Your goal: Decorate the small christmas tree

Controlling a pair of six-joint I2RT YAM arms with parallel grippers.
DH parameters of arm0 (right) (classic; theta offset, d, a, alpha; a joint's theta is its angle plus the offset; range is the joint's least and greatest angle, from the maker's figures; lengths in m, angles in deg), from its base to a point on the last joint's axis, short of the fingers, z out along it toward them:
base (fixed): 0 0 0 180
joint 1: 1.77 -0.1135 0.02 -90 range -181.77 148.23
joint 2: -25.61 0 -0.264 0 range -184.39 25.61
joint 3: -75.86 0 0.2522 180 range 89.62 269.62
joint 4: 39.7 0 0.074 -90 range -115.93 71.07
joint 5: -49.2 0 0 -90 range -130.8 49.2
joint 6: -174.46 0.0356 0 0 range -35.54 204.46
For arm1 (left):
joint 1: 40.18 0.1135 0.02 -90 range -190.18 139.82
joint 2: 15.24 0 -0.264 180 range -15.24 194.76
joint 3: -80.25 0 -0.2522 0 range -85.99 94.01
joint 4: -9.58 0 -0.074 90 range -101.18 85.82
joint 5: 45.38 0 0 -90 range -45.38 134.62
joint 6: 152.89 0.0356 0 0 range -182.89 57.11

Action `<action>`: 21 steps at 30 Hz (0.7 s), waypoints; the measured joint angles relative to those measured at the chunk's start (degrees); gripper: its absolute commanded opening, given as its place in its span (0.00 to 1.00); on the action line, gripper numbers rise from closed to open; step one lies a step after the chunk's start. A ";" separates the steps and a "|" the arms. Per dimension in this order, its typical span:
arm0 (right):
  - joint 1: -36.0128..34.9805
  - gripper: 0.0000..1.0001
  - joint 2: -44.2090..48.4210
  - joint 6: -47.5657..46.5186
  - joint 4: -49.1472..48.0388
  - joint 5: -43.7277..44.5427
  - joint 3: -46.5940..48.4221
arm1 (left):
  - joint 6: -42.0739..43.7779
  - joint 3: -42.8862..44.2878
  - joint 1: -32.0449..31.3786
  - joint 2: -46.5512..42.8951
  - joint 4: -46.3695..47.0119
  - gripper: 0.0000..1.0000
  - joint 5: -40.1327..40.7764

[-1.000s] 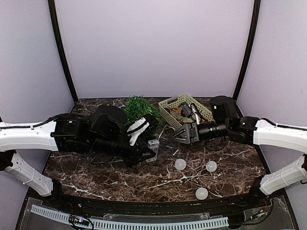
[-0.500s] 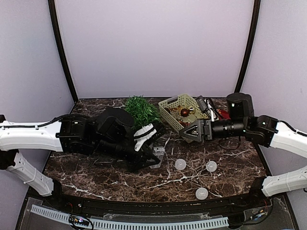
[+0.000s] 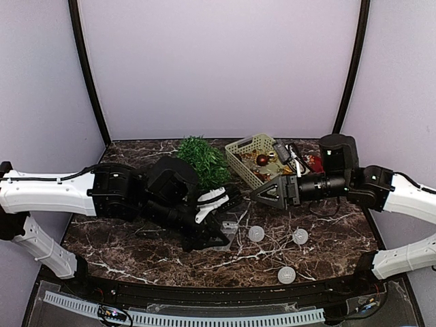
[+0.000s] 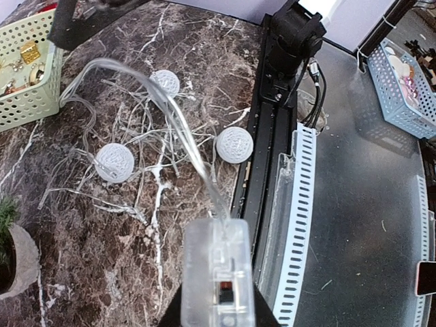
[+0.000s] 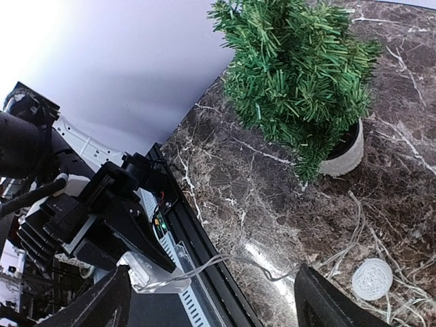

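Beside tree [image 3: 202, 158] | left tool [image 4: 218, 312] grips clear box [image 4: 218, 266] | right tool [image 3: 267, 195] (empty) has opened wide

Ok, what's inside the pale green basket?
Basket: a dark red bauble and small gold ornaments. Its near right part is covered by the right arm.

One small christmas tree [image 3: 202, 158], one green basket [image 3: 240, 155], three white balls [image 3: 256, 234] and one clear box [image 4: 218, 272].

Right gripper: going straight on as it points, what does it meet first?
Likely the clear light wire crossing ahead of its open jaws, then the left gripper beyond; depth is hard to judge.
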 measured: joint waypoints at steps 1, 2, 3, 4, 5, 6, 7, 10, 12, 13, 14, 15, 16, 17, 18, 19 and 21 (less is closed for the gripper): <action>0.00 0.83 -0.20 -0.42 -0.04 -0.13 0.26 | 0.00 0.22 0.00 0.11 -0.02 0.12 -0.72; -0.02 0.81 -0.57 -0.79 -0.13 -0.42 0.63 | -0.02 0.37 0.00 0.17 0.02 0.12 -1.73; 0.00 0.80 -1.38 -1.18 -0.35 -1.36 1.33 | -0.04 0.46 -0.02 0.22 0.02 0.12 -2.36; -0.02 0.79 -2.64 -1.55 -0.59 -2.49 2.34 | -0.09 0.55 -0.02 0.24 0.04 0.12 -3.28; -0.02 0.79 -4.20 -2.01 -0.87 -3.85 3.58 | -0.11 0.59 -0.07 0.26 0.13 0.12 -3.93; -0.02 0.79 -5.51 -2.47 -1.20 -4.92 4.55 | -0.13 0.61 -0.09 0.28 0.17 0.12 -4.74; -0.02 0.78 -6.99 -2.89 -1.33 -6.34 5.68 | -0.15 0.66 -0.11 0.33 0.17 0.12 -5.38; -0.02 0.70 -10.05 -4.76 -1.05 -10.32 7.98 | -0.11 0.92 -0.15 0.72 -0.04 0.12 -7.08; -0.09 0.64 -11.52 -6.12 0.55 -13.46 9.35 | -0.07 1.66 -0.15 1.33 -0.50 0.12 -7.78; -0.20 0.62 -12.13 -6.84 1.38 -14.69 9.86 | -0.04 2.14 -0.15 1.73 -0.76 0.12 -8.09; -0.39 0.58 -12.52 -7.48 2.27 -15.63 10.14 | -0.02 2.71 -0.15 2.10 -1.25 0.12 -8.24; -0.57 0.55 -12.70 -8.20 3.17 -16.24 10.19 | 0.00 3.04 -0.15 2.38 -1.38 0.12 -8.33; -0.87 0.53 -12.74 -8.57 4.39 -16.87 10.19 | 0.00 3.26 -0.15 2.54 -1.57 0.12 -8.33; -1.16 0.52 -12.74 -8.76 5.53 -17.46 10.14 | 0.02 3.32 -0.15 2.64 -1.62 0.12 -8.28; -1.49 0.51 -12.72 -8.90 6.32 -18.08 10.05 | 0.04 3.37 -0.15 2.71 -1.79 0.12 -8.20; -1.77 0.50 -12.66 -8.98 6.62 -18.43 9.92 | 0.09 3.37 -0.15 2.75 -2.03 0.12 -8.09; -2.56 0.47 -12.48 -8.83 7.28 -19.10 9.42 | 0.22 3.37 -0.15 2.89 -2.60 0.12 -7.85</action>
